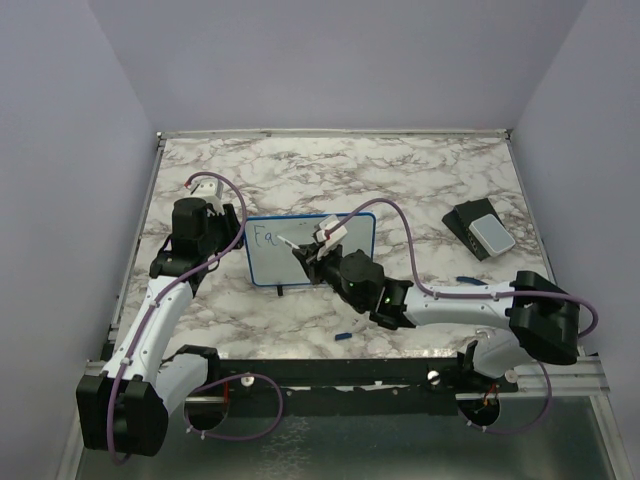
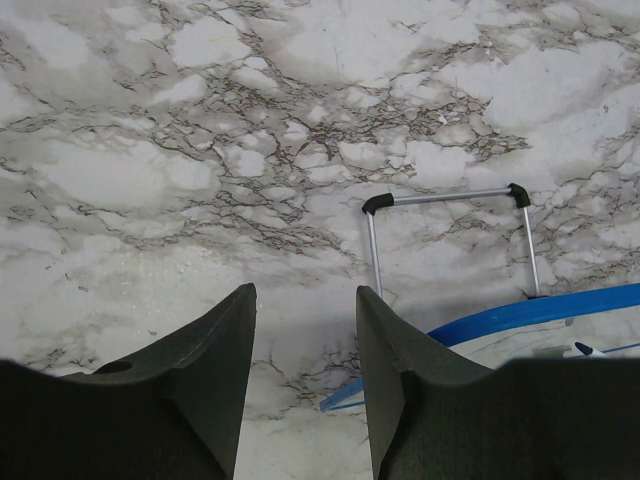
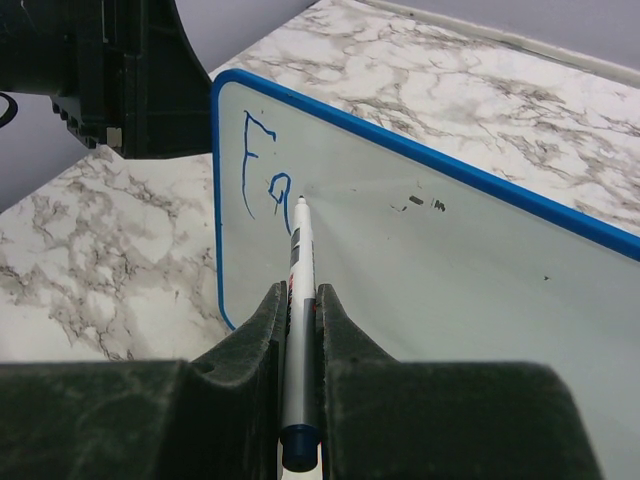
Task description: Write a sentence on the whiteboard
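Note:
The whiteboard [image 1: 330,258] stands tilted on the marble table, with a thin blue frame. The sentence stands at two blue letters, "Fa" [image 1: 265,237], at the board's top left; they also show in the right wrist view [image 3: 262,165]. My right gripper [image 3: 297,292] is shut on a white marker [image 3: 299,260] with a blue end, and the marker's tip touches the board [image 3: 450,260] just right of the "a". My left gripper [image 2: 305,295] is open and empty, well above the table beside the board's left edge [image 2: 540,312]. It also shows in the top view [image 1: 228,218].
A dark block with a pale grey pad [image 1: 480,232] lies at the right. A small blue cap [image 1: 343,336] lies near the front edge. The board's wire stand [image 2: 450,198] rests on the table behind it. The left arm [image 3: 110,70] looms beside the board's left edge.

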Controlling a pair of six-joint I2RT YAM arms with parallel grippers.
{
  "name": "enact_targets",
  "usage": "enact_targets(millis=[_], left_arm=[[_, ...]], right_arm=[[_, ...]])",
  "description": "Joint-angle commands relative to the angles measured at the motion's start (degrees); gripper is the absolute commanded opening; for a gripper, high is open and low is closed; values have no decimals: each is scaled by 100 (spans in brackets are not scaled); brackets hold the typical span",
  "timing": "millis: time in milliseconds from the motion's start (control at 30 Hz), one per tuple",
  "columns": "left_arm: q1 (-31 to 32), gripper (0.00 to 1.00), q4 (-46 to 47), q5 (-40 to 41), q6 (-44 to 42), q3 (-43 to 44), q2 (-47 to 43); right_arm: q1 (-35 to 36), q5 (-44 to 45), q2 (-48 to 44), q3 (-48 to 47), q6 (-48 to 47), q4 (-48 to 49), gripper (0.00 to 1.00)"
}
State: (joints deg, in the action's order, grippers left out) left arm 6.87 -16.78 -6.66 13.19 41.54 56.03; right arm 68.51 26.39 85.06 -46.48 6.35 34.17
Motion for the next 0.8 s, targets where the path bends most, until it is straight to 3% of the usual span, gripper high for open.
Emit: enact_targets(millis=[0,767], left_arm=[[29,47,79,-216,-35,-66,-66],[25,47,78,-189,-19,-75,-127]], right_arm=[[-52,223,128,-188,1,-14,1],[-83,278,226,-67,371,-398,0]])
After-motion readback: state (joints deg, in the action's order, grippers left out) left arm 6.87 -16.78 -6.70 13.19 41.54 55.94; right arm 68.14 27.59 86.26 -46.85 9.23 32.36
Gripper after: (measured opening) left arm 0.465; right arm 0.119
